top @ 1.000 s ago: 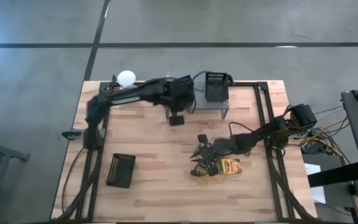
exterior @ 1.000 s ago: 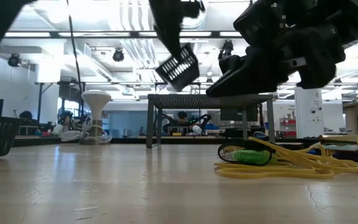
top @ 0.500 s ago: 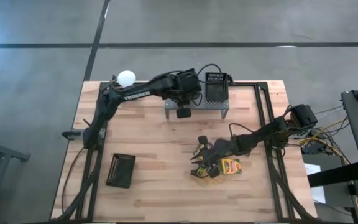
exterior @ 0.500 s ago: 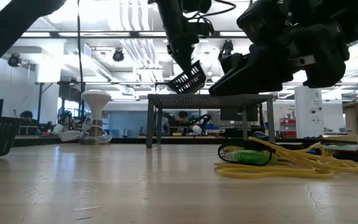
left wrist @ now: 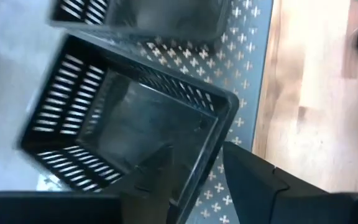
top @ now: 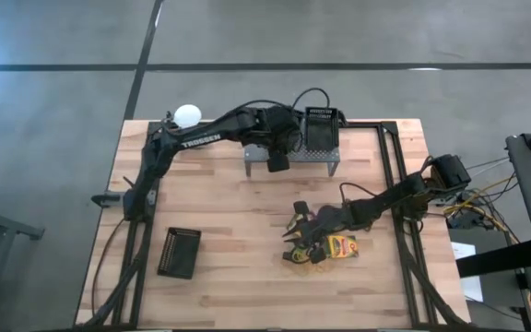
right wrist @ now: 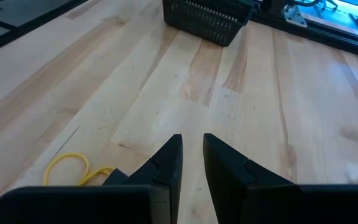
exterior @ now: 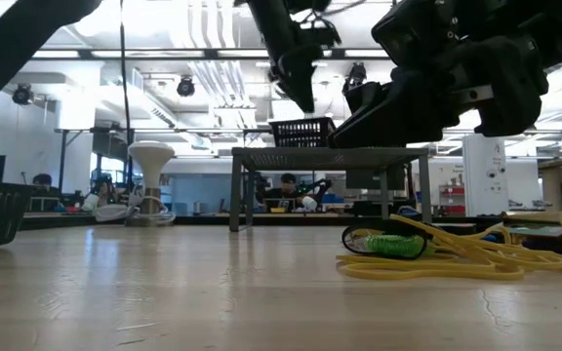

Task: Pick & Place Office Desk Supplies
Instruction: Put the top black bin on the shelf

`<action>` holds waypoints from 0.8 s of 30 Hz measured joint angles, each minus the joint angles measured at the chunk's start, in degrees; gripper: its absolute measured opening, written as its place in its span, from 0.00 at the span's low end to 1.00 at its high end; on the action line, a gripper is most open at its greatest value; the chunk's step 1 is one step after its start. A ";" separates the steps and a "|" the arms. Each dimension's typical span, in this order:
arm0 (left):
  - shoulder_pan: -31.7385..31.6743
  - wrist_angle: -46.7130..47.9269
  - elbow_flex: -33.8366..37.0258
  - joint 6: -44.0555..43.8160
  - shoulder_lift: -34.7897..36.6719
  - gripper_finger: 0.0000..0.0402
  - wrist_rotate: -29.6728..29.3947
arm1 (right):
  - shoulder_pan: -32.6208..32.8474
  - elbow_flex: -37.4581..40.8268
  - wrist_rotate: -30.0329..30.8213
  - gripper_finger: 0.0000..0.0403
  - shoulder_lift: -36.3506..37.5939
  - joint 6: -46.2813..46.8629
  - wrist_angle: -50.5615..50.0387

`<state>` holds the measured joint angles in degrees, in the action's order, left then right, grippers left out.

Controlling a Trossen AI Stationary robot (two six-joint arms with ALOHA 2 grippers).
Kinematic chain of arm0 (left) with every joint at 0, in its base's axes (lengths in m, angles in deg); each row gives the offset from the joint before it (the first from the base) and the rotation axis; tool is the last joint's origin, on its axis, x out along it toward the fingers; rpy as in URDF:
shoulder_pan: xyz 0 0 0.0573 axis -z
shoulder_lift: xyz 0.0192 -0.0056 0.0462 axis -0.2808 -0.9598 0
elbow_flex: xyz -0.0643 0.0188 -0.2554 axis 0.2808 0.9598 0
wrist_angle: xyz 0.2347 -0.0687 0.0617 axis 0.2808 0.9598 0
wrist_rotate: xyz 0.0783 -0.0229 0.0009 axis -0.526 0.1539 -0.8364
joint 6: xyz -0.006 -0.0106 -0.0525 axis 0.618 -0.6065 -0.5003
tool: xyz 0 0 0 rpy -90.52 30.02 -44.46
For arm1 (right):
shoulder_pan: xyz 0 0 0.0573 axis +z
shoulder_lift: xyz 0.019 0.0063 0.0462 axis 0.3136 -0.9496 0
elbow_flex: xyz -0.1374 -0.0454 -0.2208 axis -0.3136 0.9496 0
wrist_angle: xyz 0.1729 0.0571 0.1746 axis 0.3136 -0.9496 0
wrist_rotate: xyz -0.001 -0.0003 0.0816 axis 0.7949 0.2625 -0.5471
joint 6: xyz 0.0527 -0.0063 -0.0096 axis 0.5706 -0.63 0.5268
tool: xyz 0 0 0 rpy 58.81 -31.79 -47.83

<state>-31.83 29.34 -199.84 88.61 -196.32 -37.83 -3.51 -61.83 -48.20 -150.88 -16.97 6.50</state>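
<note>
A small black basket (top: 277,161) is straddled by the parted left fingers (left wrist: 253,180) on the perforated metal rack (top: 325,159); another basket (top: 320,130) sits beside. The right fingers (right wrist: 224,165) are nearly closed, empty.

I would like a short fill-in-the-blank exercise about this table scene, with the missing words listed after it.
1. The small black basket under the left gripper stands on the perforated metal ____.
2. The right gripper hovers beside the yellow-and-green ____ box.
3. Another black basket lies on the ____ table.
4. The thin rubber bands are ____ in colour.

Missing words: shelf; crayon; wooden; yellow
</note>
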 joint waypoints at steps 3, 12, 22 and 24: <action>0.41 1.24 -1.08 -1.60 3.26 0.37 0.39 | 0.00 0.00 0.01 0.15 0.00 0.00 -0.02; -0.70 12.04 4.93 -9.73 15.83 0.31 -3.17 | 0.49 0.09 0.14 0.15 0.00 1.38 0.25; -13.28 -3.50 34.35 -13.11 27.05 0.07 -5.22 | 0.63 0.00 0.16 0.15 0.00 -0.17 3.16; -15.19 -7.71 38.94 -12.62 27.60 0.02 -3.82 | 0.61 -0.05 0.18 0.15 0.00 -0.49 3.80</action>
<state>-47.02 21.63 -160.90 76.00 -168.73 -41.65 -2.90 -61.88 -48.02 -150.88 -17.45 10.30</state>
